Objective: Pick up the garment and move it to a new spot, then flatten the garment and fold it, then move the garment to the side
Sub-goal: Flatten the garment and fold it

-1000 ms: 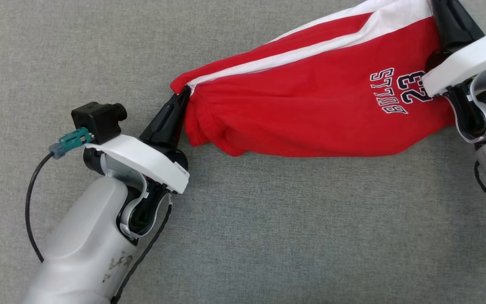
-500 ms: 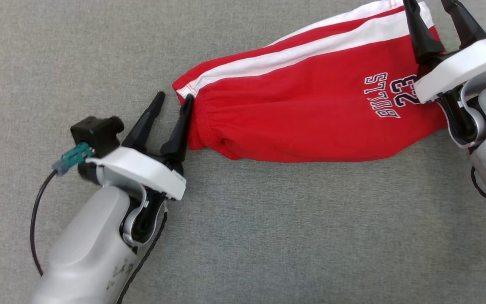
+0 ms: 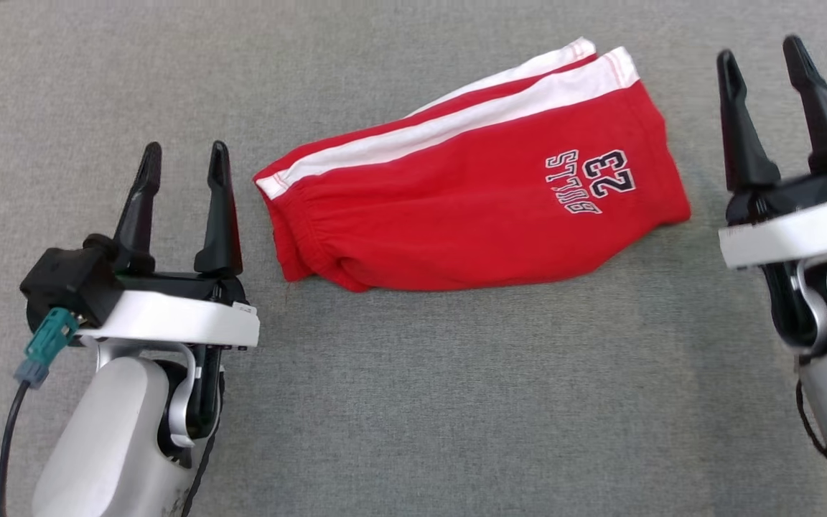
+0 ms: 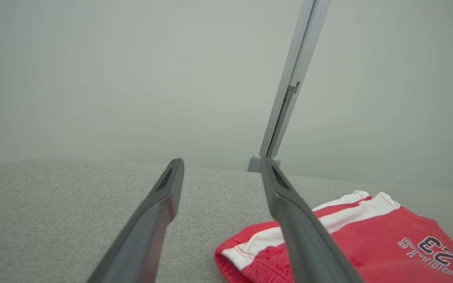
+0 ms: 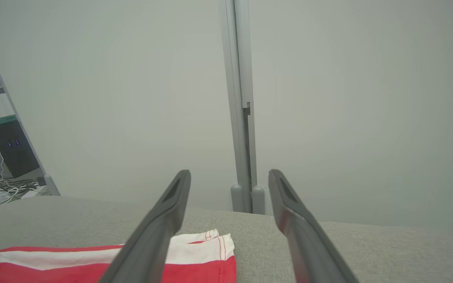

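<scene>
Both ends are free: your left gripper (image 3: 184, 147) and right gripper (image 3: 759, 50) stand w/ jaws wide apart, nothing in either. The garment (image 3: 471, 208), red shorts, lies folded on the grey surface (image 3: 456, 402) btwn them, toward the far side. Its waistband (image 3: 298, 230) is at left, just beside the left gripper but not touching. The leg hem (image 3: 661, 143) is at right, near the right gripper w/ a gap.

The fold looks done, so prob. the shift to the side is next. Risks:
- Pinch only the top layer and the fold opens on lift.
- Grab one end alone and the rest sags and drags. The surface is cloth, so friction could bunch it.
- The white stripe (image 3: 456, 122) edges sit offset, so the layers may slip more.
- The left gripper's finger nearest the waistband is close enough that a sideways swing once lowered could snag it.
</scene>
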Motion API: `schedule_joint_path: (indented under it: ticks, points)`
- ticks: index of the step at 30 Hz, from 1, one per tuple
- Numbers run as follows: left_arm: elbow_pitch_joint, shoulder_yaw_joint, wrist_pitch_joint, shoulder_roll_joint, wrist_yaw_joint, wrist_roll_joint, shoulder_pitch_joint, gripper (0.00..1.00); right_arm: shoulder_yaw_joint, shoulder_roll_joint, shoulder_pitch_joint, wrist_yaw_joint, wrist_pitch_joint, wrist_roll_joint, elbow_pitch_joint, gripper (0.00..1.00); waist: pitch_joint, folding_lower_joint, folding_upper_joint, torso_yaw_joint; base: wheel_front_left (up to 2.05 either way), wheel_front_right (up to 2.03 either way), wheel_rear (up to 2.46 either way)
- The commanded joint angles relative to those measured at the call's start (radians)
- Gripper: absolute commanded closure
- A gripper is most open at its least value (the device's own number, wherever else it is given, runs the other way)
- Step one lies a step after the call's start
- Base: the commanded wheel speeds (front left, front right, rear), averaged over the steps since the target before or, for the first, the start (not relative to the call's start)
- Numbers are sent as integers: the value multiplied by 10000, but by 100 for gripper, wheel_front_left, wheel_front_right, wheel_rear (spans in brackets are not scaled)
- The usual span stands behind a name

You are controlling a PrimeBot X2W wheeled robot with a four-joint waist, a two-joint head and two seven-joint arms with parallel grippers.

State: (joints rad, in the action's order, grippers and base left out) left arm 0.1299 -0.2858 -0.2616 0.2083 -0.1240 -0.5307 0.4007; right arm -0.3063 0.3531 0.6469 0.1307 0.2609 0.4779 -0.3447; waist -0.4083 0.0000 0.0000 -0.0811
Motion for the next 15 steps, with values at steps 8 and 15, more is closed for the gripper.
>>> schedule_joint_path:
  ticks: [8, 15]
  points:
    - [-561, 543, -38, -172, -126, 1542, -983, 0, 1138, -632, -2391, 0, 53, -1234, 1066, 0, 630, 0, 0, 439, 0, 0, 0]
    - [-92, 538, -39, -349, -8, 2033, -1884, 0, 1469, -927, -3858, 0, -115, -1764, 1542, 0, 962, 0, 0, 533, 0, 0, 0]
